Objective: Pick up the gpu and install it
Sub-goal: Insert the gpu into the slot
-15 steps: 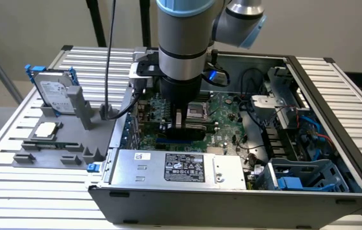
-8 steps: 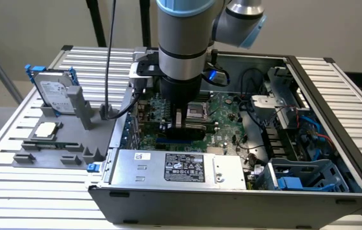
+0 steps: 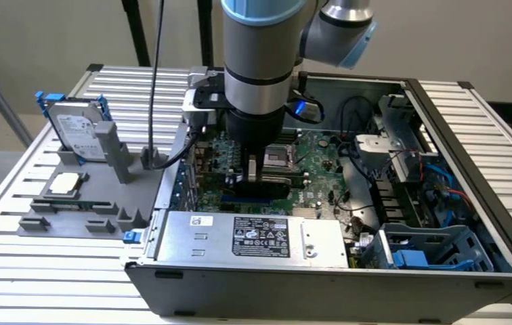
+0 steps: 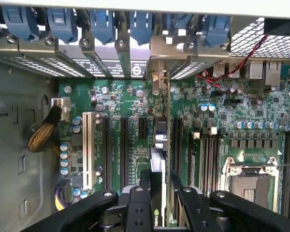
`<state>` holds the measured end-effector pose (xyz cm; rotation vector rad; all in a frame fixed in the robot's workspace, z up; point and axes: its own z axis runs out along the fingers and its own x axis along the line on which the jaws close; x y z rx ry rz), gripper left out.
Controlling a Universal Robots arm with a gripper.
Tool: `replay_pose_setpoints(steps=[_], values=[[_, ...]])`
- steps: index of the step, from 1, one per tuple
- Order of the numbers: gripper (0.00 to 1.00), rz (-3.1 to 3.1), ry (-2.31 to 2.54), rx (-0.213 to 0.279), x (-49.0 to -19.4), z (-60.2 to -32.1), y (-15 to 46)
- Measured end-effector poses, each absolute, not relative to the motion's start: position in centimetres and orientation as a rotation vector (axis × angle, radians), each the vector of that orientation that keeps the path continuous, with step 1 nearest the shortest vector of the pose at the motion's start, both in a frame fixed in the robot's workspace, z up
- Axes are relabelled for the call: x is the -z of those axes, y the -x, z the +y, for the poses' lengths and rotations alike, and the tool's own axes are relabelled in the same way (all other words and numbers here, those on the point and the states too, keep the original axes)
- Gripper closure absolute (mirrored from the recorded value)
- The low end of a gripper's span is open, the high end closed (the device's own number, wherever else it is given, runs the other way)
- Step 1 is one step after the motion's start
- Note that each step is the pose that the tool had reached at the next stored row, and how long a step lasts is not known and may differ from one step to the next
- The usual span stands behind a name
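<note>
The gpu (image 4: 157,162) is held upright on its edge so that its lower edge is lined up with a long slot of the motherboard (image 4: 130,99) directly beneath the gripper (image 4: 158,195). Its silver bracket (image 4: 158,77) is pointed ahead of the gripper, toward the case's rear slot openings. The fingers (image 4: 137,205) are pinched on the card's two faces, kept apart only by its thickness. Whether the card is seated cannot be told.

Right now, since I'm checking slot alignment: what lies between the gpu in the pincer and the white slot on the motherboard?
In the wrist view, parallel black slots lie between the gpu and the white slot.
</note>
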<state>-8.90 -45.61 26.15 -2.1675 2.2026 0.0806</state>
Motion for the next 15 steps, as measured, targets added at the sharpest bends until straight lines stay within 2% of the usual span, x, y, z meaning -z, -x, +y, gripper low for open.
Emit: replay_pose_setpoints(steps=[15], values=[[0.73, 2.21, 2.174, -0.095, -25.86, -45.53, 9.03]])
